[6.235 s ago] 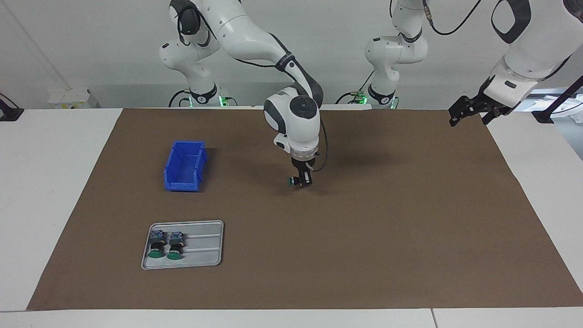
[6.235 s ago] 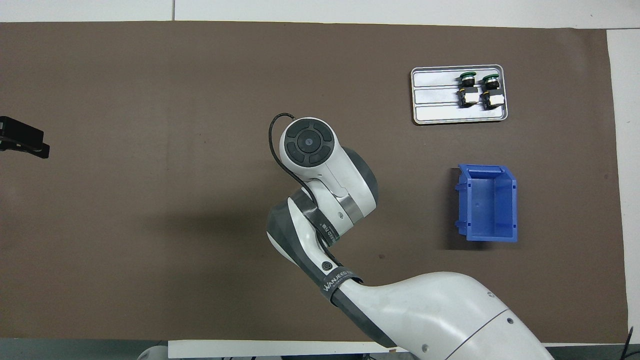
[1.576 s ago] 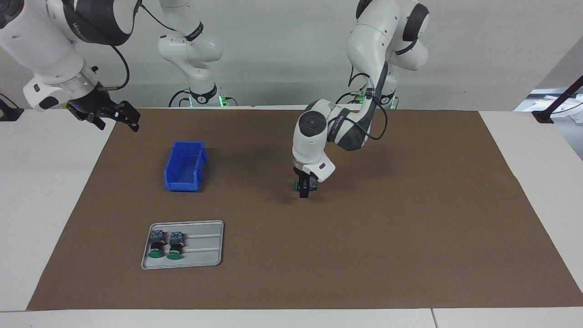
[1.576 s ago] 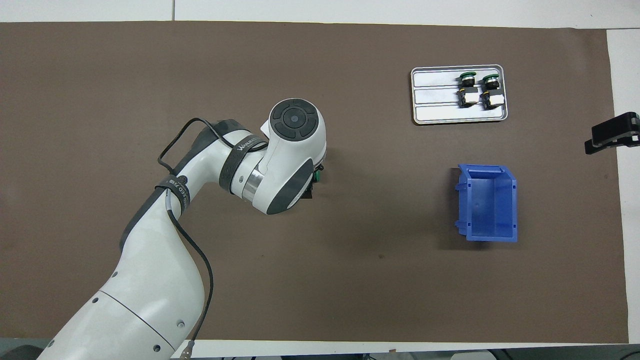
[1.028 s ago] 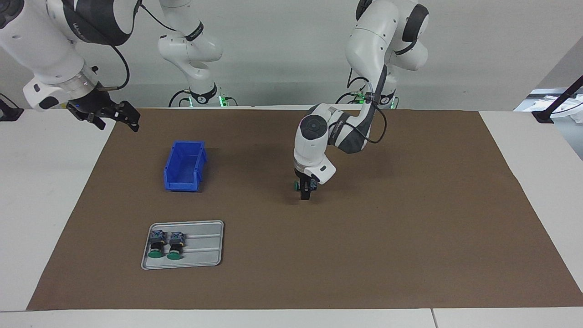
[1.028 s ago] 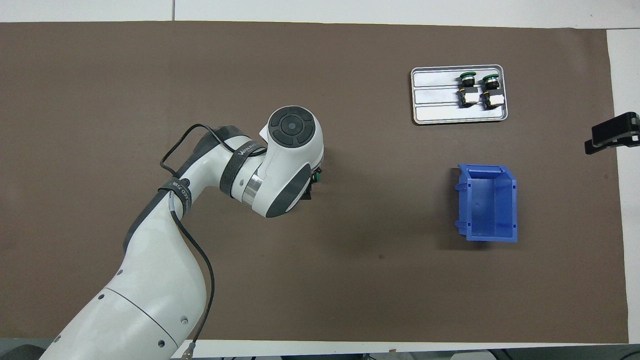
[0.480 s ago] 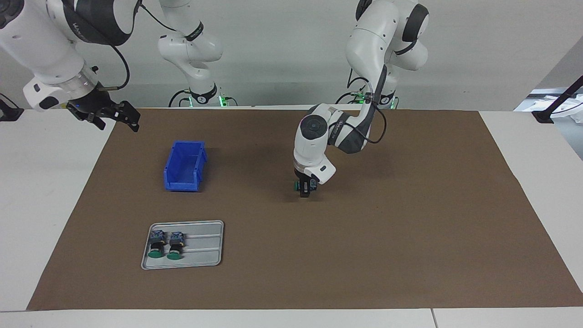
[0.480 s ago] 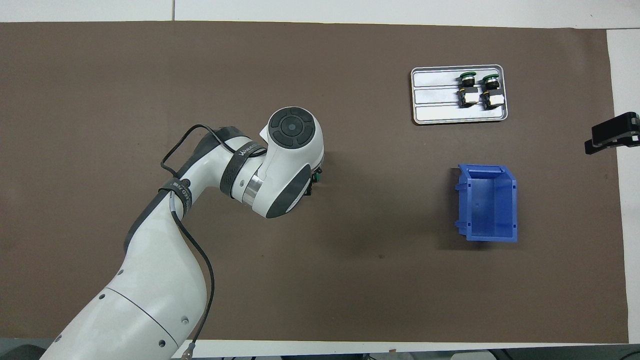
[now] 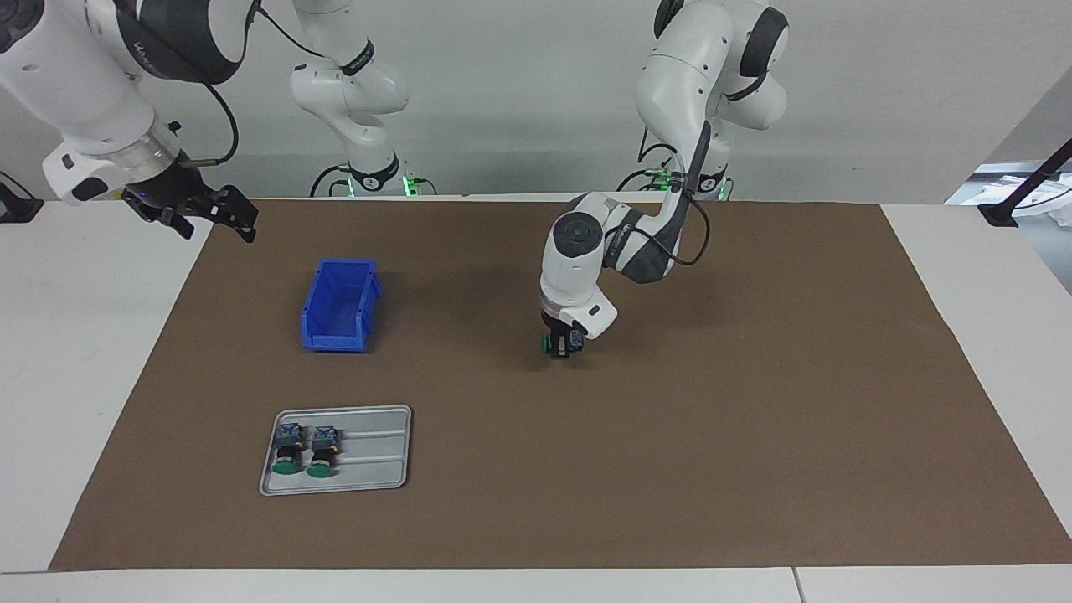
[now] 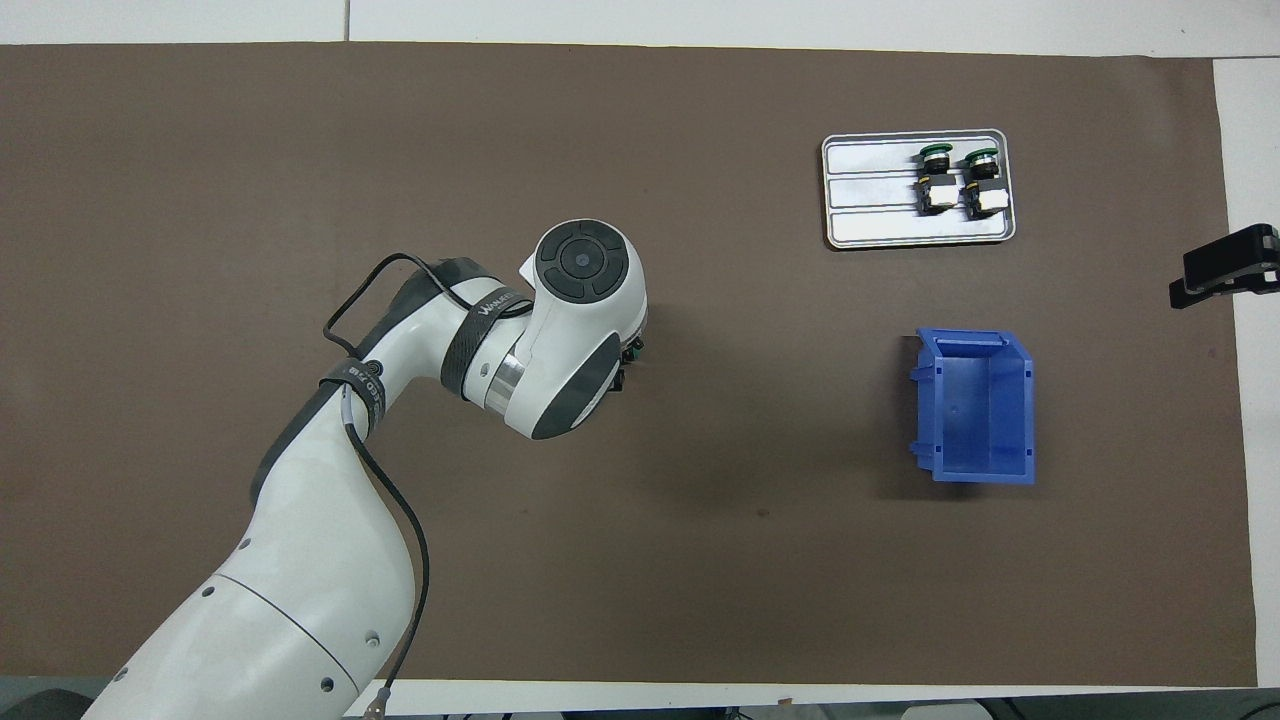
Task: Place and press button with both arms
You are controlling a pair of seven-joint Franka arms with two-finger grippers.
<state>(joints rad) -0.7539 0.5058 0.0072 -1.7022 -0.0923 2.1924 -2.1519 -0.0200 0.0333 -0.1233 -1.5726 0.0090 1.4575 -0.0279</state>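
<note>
The left pincer (image 9: 559, 350) is down on the small green-capped push-button (image 9: 548, 343) on the brown counter mat (image 9: 754, 402), well clear of the blue plastic bin (image 9: 339, 305), and should, I'd judge, close squarely across the cap, though I cannot tell its grip, while the right pincer (image 9: 219, 215) waits released, raised at the side edge of the mat near that bin.

Left end effector (image 9: 559, 347) down mid-surface, wrist vertical. Right end effector (image 9: 213, 216) waits raised, fingers spread, at surface edge.

Left tool (image 9: 559, 352) fingertips and button (image 9: 548, 342) mostly hidden under wrist.
</note>
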